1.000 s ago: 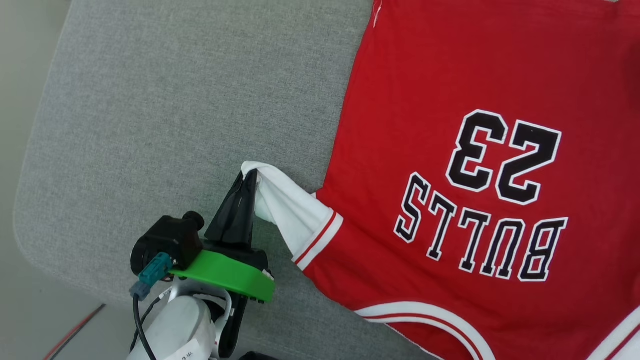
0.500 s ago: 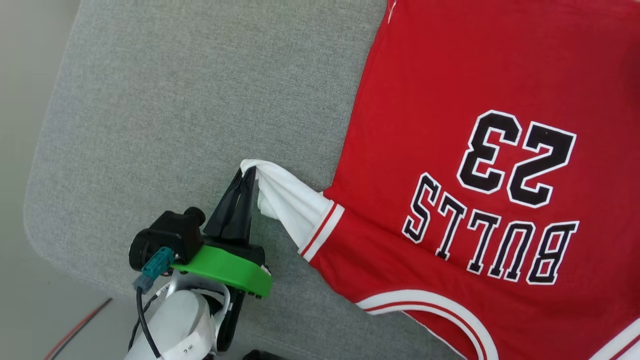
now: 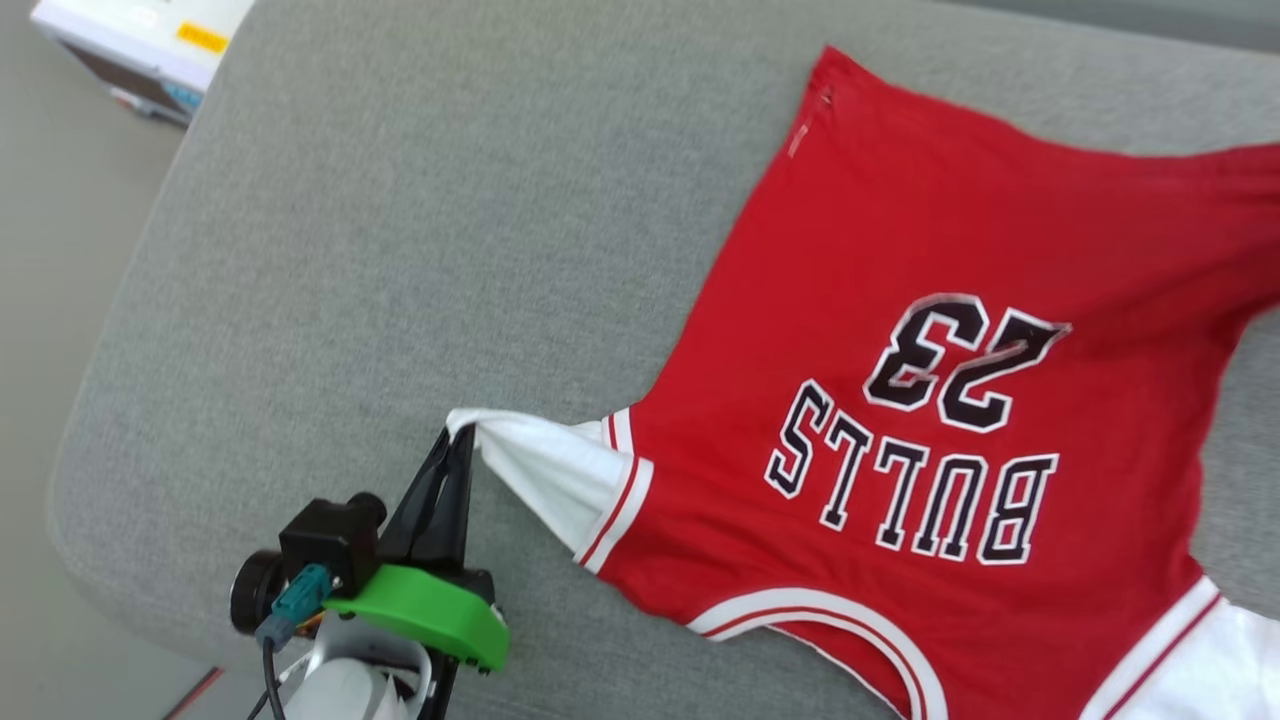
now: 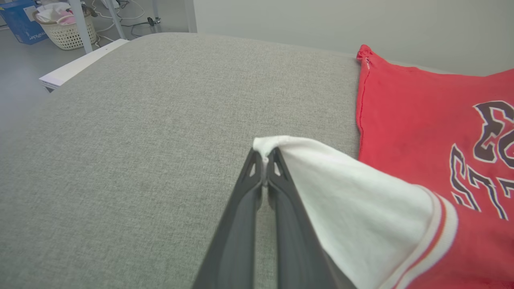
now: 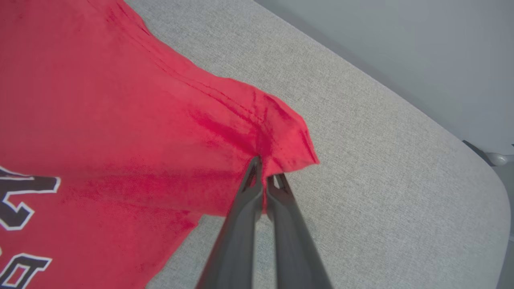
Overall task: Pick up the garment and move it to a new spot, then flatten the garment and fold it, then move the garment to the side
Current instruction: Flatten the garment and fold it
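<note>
Since 1 second ago the head camera has been tilted, and the "23" on the garment (image 3: 900, 250) is now creased where it lay flat. The left gripper (image 3: 462, 432) is kept clamped on the white sleeve (image 3: 540, 470); the right gripper (image 5: 265, 172) is pinched shut on a red corner (image 5: 297, 144). The garment is spread print-up on a grey fabric cushion (image 3: 400, 250) — pale wall (image 4: 321, 20) behind. A white box (image 3: 140, 40) and a basket (image 4: 66, 26) are seen beyond.

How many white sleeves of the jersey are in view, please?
2. One sleeve is pinched in the left gripper, lower left in the head view; the other sleeve lies at the lower right corner, cut off.
</note>
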`<state>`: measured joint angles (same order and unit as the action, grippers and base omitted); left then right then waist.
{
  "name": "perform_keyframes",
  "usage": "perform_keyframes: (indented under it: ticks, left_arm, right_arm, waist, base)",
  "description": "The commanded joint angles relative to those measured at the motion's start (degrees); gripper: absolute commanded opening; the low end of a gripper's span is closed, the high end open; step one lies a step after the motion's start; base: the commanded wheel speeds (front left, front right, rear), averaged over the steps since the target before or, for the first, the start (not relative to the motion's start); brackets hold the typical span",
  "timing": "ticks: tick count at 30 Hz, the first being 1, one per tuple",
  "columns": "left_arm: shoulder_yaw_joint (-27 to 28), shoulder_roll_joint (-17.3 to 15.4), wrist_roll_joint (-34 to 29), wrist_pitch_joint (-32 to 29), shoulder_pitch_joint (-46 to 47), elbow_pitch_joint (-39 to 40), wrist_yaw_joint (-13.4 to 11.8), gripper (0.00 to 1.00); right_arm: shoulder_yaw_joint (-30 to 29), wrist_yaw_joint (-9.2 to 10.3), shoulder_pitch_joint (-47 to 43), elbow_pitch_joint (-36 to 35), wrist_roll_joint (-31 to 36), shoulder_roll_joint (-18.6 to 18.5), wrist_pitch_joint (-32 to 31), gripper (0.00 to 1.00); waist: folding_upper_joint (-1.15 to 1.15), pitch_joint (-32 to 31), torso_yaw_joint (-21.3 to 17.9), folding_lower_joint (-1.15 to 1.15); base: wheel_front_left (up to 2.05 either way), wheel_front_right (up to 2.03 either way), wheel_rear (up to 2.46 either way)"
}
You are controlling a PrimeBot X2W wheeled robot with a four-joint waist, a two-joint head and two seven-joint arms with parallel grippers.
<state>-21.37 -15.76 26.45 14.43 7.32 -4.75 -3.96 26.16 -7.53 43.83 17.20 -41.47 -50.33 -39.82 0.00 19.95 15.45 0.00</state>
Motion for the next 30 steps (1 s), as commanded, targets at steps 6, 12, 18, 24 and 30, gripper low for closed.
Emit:
perform_keyframes:
  ticks: [6, 12, 18, 24, 30]
  left_arm:
    - [1.5, -2.2, 0.6, -0.9, -4.4, 1.0, -1.7, 0.0]
    - [2.1, -3.4, 1.0, -1.8, -6.5, 1.9, -2.6, 0.0]
    - [1.9, -4.0, 1.0, -2.3, -7.7, 2.4, -3.1, 0.0]
    - [1.7, -4.3, 1.0, -2.4, -8.1, 2.1, -3.3, 0.0]
    - [1.5, -4.3, 1.1, -2.2, -7.7, 1.3, -3.3, 0.0]
  right_arm:
    - [-3.7, 0.04, -14.4, -6.9, -4.6, -5.7, 4.9, 0.0]
    - [-10.5, 0.04, -28.7, -9.5, -5.9, -6.3, 6.8, 0.0]
    - [-20.4, 0.04, -46.7, -9.6, -6.7, -1.0, 8.2, 0.0]
    - [-25.0, 0.04, -61.5, -10.0, -5.0, 8.2, 6.4, 0.0]
    - [-26.4, 0.04, -64.1, -8.8, -2.9, 13.8, 6.3, 0.23]
  waist:
    - [0.0, -8.4, -7.6, 0.0]
    - [0.0, -10.8, -10.7, 0.0]
    - [0.0, -11.7, -11.5, 0.0]
    - [0.0, -11.6, -11.5, 0.0]
    - [0.0, -11.3, -11.4, 0.0]
  base:
    - [0.0, 0.0, 0.0]
    - [0.0, 0.0, 0.0]
    - [0.0, 0.0, 0.0]
    - [0.0, 0.0, 0.0]
    - [0.0, 0.0, 0.0]
